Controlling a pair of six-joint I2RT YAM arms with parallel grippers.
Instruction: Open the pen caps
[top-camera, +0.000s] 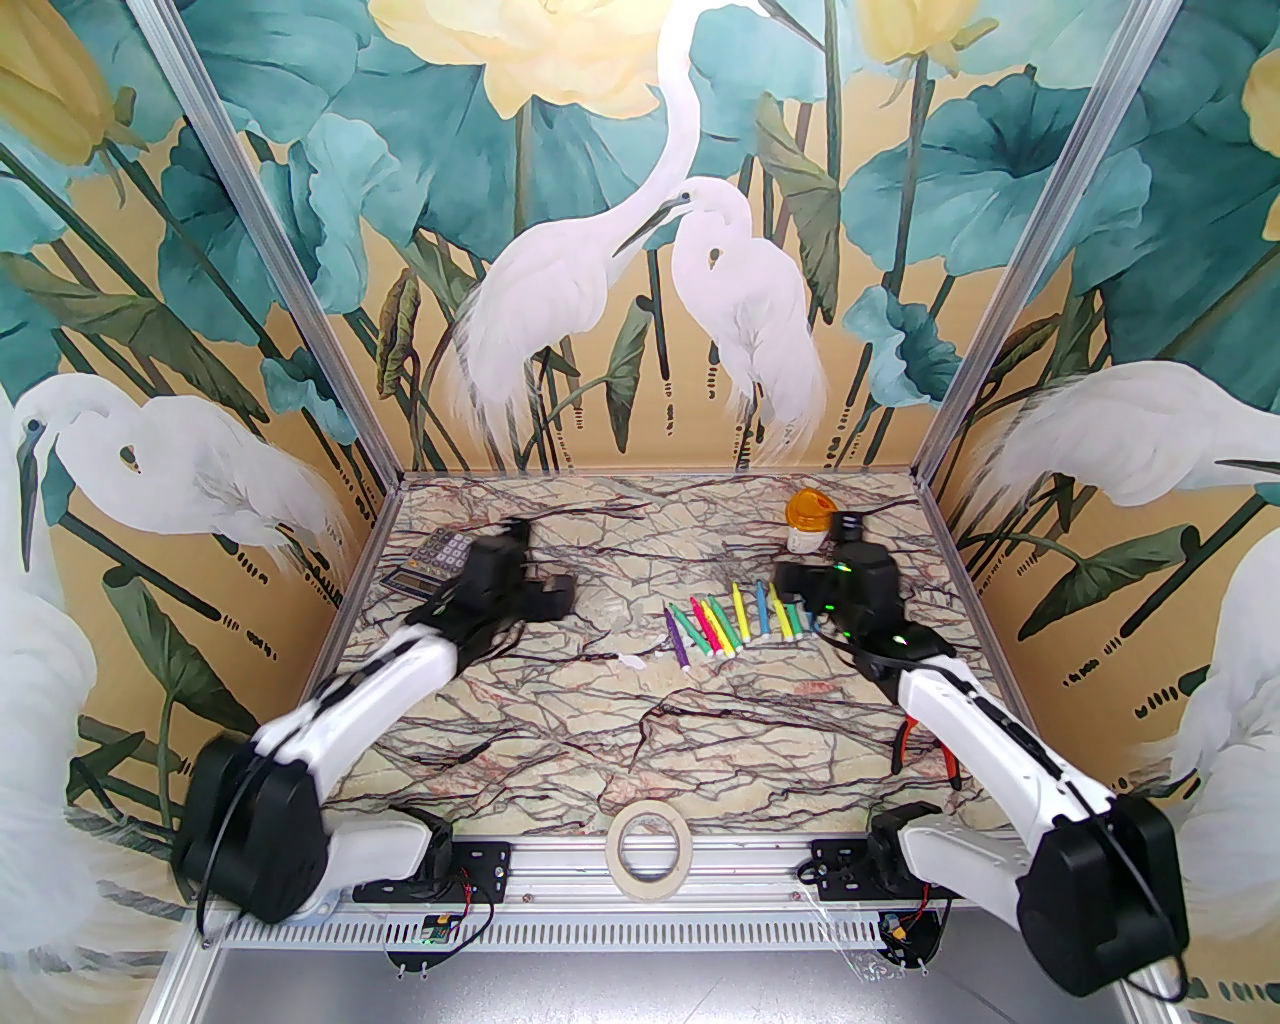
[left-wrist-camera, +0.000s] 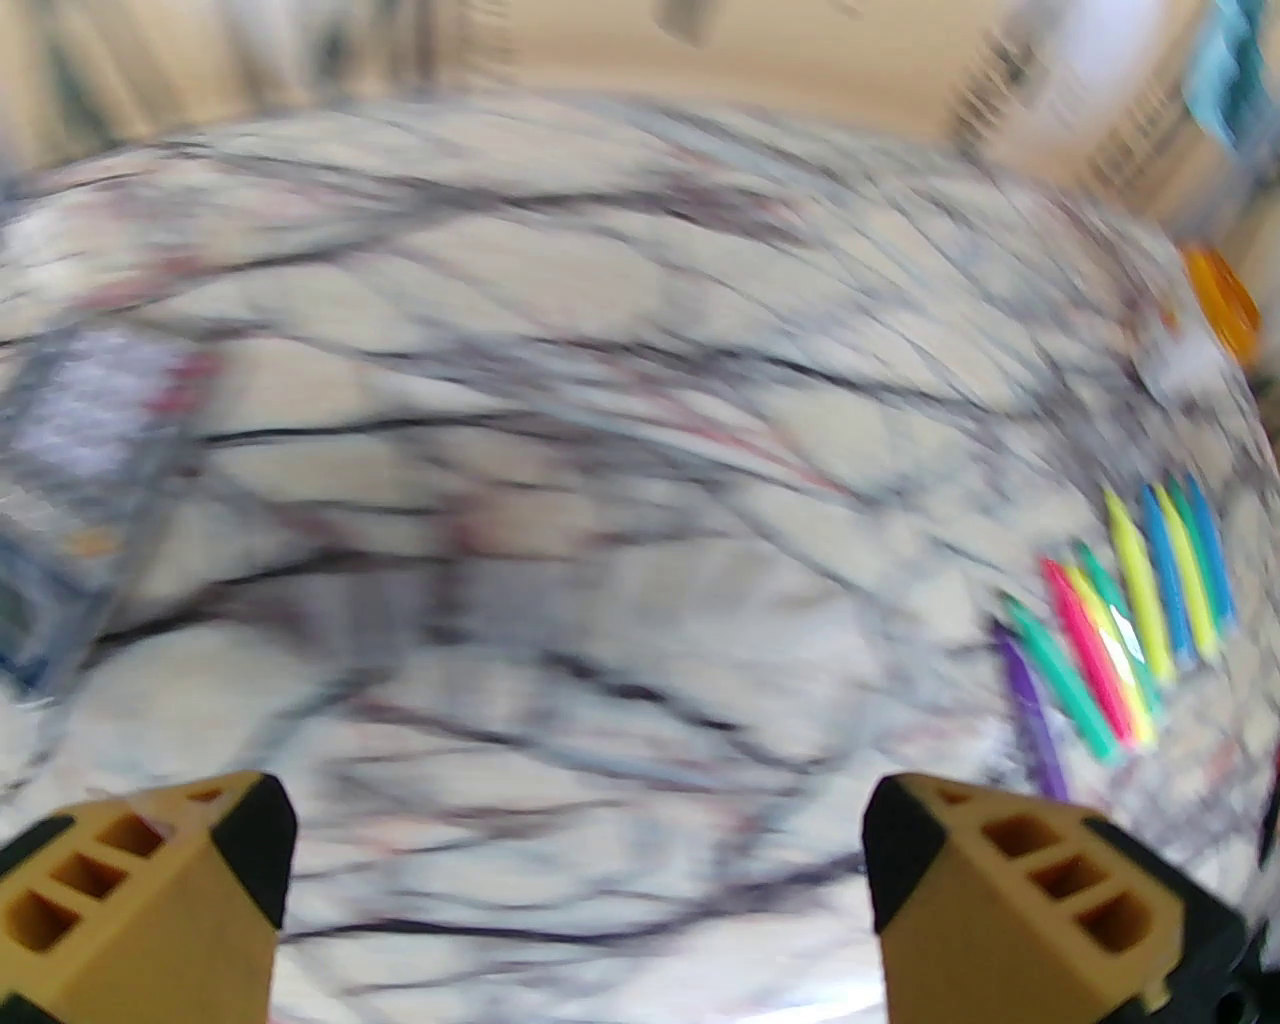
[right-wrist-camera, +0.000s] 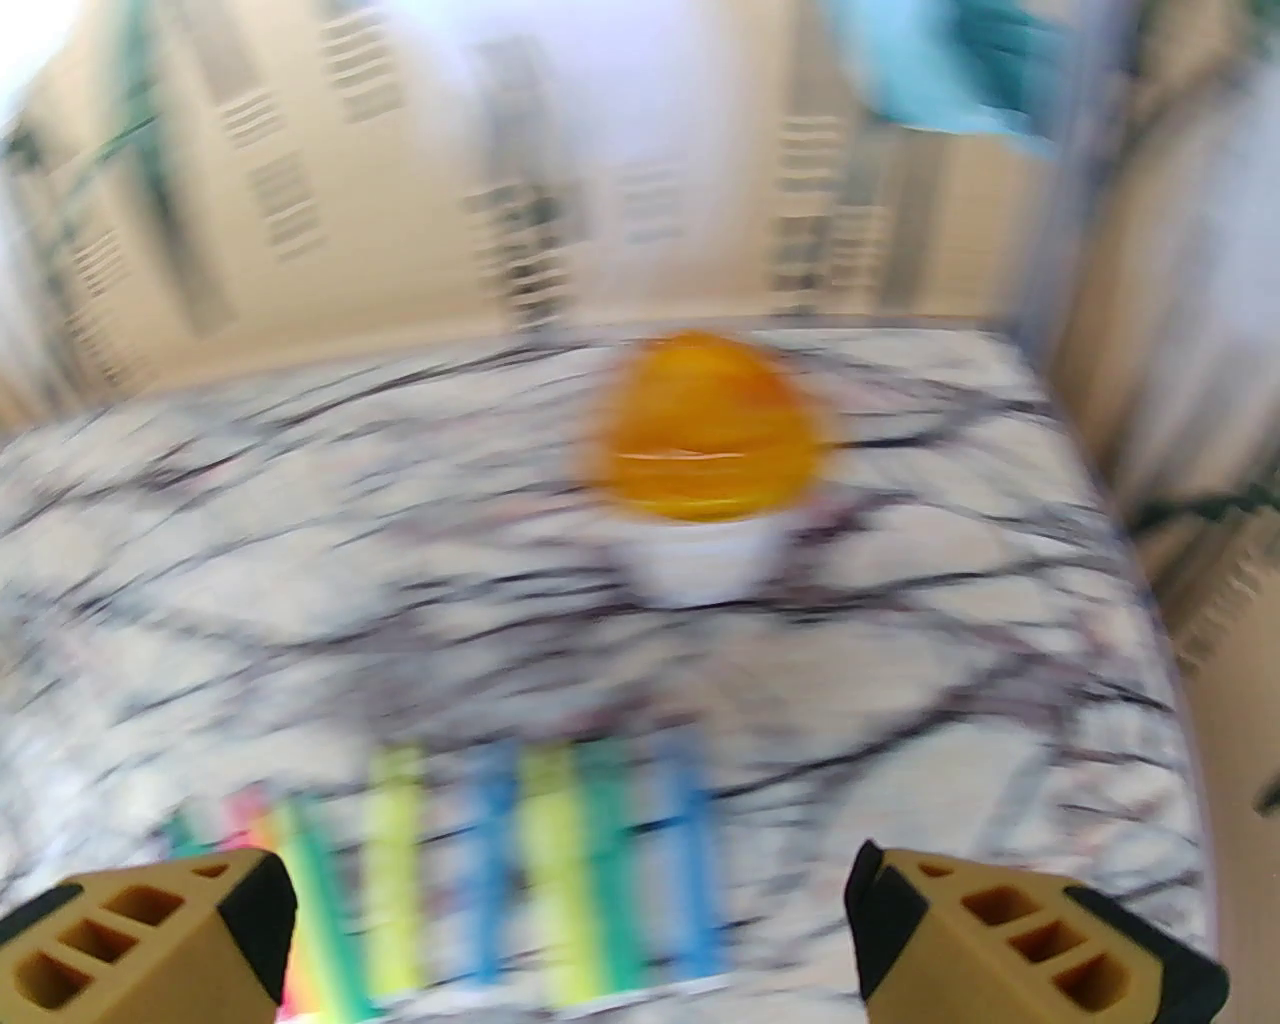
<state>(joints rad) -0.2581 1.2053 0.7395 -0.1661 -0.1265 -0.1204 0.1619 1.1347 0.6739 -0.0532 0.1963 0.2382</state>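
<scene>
Reach with right claw (top-camera: 795, 590), spread and empty, just right of the pens (top-camera: 735, 620) rowed on the table (top-camera: 640, 720), lengths running near-to-far. Left claw (top-camera: 552, 597) also spread, well apart. Caps perhaps on; too blurred.

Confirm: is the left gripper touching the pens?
Apart. The top external view shows a strip of bare table between the left gripper and the pens. The left wrist view puts the pens well right of the open gripper.
</scene>
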